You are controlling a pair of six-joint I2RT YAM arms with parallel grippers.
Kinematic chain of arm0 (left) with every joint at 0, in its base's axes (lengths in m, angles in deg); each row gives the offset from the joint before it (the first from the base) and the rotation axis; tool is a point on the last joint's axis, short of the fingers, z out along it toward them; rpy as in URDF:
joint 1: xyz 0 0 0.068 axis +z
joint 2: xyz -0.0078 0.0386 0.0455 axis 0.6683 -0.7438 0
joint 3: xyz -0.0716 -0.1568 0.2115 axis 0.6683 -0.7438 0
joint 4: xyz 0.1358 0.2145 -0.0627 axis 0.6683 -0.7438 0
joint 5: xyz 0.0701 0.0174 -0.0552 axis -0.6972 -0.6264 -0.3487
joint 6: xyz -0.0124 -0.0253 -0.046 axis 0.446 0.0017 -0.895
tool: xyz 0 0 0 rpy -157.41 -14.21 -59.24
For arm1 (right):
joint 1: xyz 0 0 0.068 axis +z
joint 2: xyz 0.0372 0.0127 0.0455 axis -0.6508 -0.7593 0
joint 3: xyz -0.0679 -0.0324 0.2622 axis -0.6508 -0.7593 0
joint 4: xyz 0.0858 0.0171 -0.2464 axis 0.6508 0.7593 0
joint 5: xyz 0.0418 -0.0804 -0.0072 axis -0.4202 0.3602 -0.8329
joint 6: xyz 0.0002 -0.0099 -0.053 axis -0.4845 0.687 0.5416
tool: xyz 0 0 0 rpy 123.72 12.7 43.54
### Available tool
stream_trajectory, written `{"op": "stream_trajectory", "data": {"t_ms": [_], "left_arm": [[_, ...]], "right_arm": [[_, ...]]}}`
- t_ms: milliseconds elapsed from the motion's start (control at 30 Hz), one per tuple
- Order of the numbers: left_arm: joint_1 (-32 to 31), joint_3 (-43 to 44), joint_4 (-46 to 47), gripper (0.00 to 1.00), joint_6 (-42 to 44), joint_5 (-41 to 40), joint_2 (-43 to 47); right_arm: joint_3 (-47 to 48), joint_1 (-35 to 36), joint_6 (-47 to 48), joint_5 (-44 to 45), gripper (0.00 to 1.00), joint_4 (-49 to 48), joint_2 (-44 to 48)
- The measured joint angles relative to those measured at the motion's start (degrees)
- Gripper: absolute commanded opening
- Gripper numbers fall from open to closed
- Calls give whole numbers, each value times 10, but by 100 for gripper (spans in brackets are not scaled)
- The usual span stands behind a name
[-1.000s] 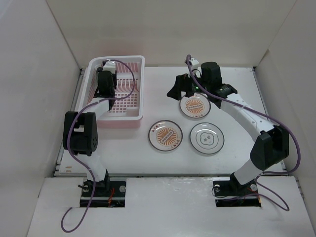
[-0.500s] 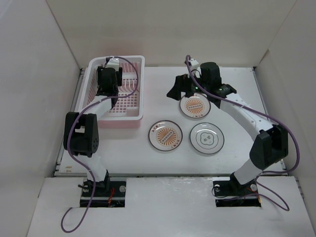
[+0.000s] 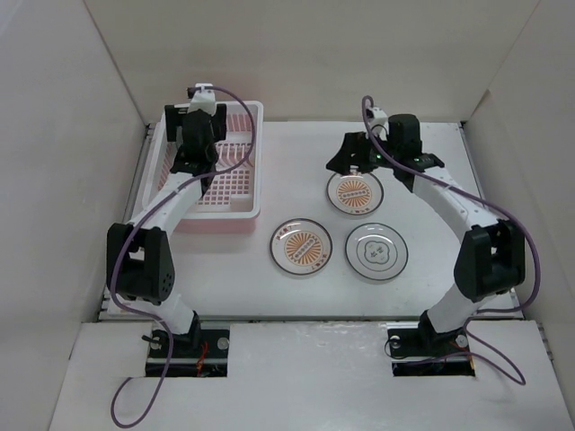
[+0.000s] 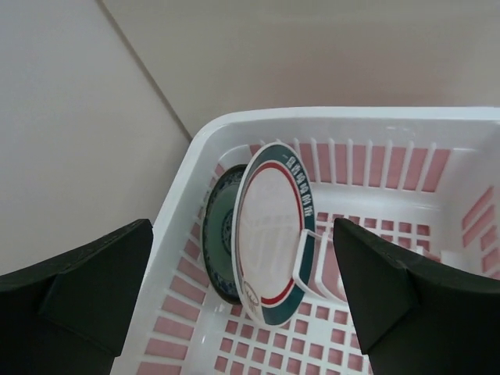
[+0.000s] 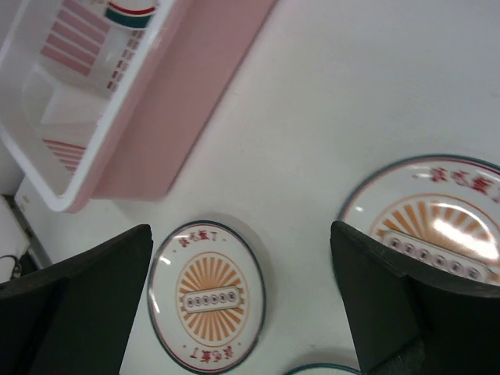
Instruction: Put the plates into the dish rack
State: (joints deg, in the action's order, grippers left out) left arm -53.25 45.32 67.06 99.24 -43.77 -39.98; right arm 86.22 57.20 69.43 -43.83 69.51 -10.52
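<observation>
Because the teal-rimmed plate [image 4: 269,226] stands on edge in the dish rack [image 4: 328,117], leaning on a white tine [image 4: 301,262] with the dark green plate [image 4: 217,234] just behind it, I judge the careful move is to lift my left pincer [image 4: 242,234] straight up, so neither finger brushes that rim and tips it. Three plates lie flat on the table [image 3: 296,153], apart from the rack: a sunburst plate [image 3: 356,192] farthest back, a second sunburst plate [image 3: 302,245] nearer, and the grey-patterned plate [image 3: 376,250] beside that. The far one looks next, and I would pinch it by its rim, low and square. My left pincer gapes wide over the rack's far left corner, grasping and touching nothing. My right pincer [image 5: 241,234] is spread just as wide above the far sunburst plate, empty too.
</observation>
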Motion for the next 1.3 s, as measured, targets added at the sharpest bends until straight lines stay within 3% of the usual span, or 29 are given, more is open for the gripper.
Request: {"op": "stream_trajectory", "data": {"t_ms": [133, 300, 433, 667, 1033, 1300], "left_arm": [[-24, 67, -82, 100, -31, 22, 6], [-68, 164, -164, 100, -103, 120, 43], [-81, 171, -195, 100, -170, 205, 127], [-77, 173, -226, 100, -229, 284, 222], [-78, 126, -276, 100, -227, 296, 227], [-78, 126, -277, 100, -227, 297, 220]], "right_arm": [[-45, -78, -1, -6, 100, -18, 3], [-87, -195, -10, -8, 100, -40, -15], [-102, -213, -18, -15, 100, -73, -42], [-106, -227, -39, -44, 100, -131, -162], [-80, -241, -73, -88, 94, -152, -218], [-62, -241, -78, -94, 78, -125, -231]]}}
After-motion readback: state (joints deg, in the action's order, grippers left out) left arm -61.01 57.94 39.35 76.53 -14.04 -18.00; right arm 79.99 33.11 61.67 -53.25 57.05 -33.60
